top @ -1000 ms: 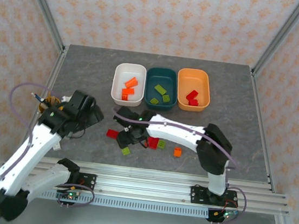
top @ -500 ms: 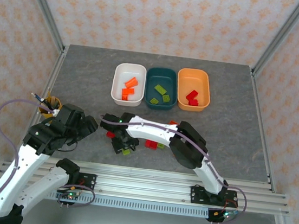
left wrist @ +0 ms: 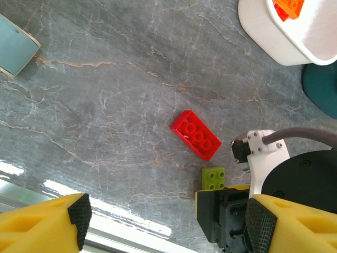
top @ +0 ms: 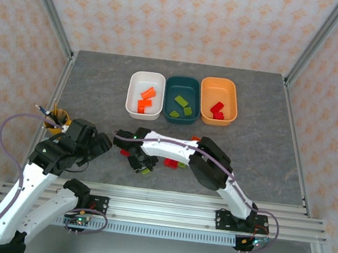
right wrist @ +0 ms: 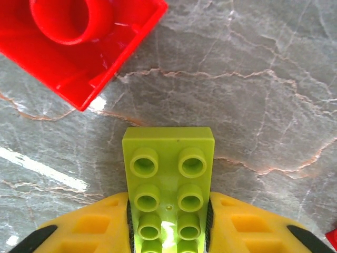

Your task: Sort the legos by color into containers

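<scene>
Top external: three bins in a row at 12 o'clock on the table (top: 100,81). The white bin (top: 145,80) holds orange bricks (top: 146,99), the teal bin (top: 183,86) yellow-green bricks (top: 180,100), and the orange bin (top: 220,89) red bricks (top: 216,109). The right gripper (right wrist: 168,221) pinches a green brick (right wrist: 168,158) between its pads, at 6 o'clock from the white bin. A loose red brick (right wrist: 79,37) sits at its 11. The left gripper (left wrist: 168,216) has fingers spread, holding nothing.

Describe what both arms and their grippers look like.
The left arm and right arm have white links, black joints and looping mauve-grey cables. The left gripper and right gripper carry yellow fingers with black pads.
</scene>
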`<state>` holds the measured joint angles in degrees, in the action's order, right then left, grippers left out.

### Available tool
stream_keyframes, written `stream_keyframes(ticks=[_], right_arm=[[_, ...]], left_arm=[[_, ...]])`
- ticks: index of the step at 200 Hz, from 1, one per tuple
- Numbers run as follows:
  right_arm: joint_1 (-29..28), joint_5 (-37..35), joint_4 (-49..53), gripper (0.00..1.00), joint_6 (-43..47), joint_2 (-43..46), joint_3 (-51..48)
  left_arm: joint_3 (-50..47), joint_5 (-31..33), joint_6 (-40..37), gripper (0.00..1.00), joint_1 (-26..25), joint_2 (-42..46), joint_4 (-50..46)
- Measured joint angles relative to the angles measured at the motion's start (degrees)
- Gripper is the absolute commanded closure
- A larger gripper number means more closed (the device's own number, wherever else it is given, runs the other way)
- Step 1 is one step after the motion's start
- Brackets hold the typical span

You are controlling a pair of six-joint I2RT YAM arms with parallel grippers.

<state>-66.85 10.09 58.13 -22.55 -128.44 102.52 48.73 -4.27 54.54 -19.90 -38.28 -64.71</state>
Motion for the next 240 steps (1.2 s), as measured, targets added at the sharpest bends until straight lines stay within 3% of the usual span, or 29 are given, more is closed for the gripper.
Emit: stream_keyframes(ticks=[75,114,141,187,240], right_arm=[[2.05,-3.78,-0.42,0.70,-1.07,3.39,-1.09],[10.97,-5.90,-0.42,0.70,-1.46,13.18,-0.57],[19.19,-6.05,-0.46,0.70,-0.33,15.08,3.10],[29.92,-4.28,-0.09,0.70,3.37,5.05,17.31],[35.78,1.40,-0.26,0.69,6.49,-11.30,32.24]], left_arm=[[-0.92,-3.41,-0.70,0.20,-0.02,-0.55,5.18],[-0.72,-8.26,-2.21,0.20,-1.55,-8.24,13.79],[2.14,-9.75,-3.43,0.20,-4.13,-17.57,18.67],[9.86,-10.29,-3.67,0.20,-5.62,-29.49,25.40],[15.98,-9.86,-4.63,0.20,-5.62,-37.70,27.17]])
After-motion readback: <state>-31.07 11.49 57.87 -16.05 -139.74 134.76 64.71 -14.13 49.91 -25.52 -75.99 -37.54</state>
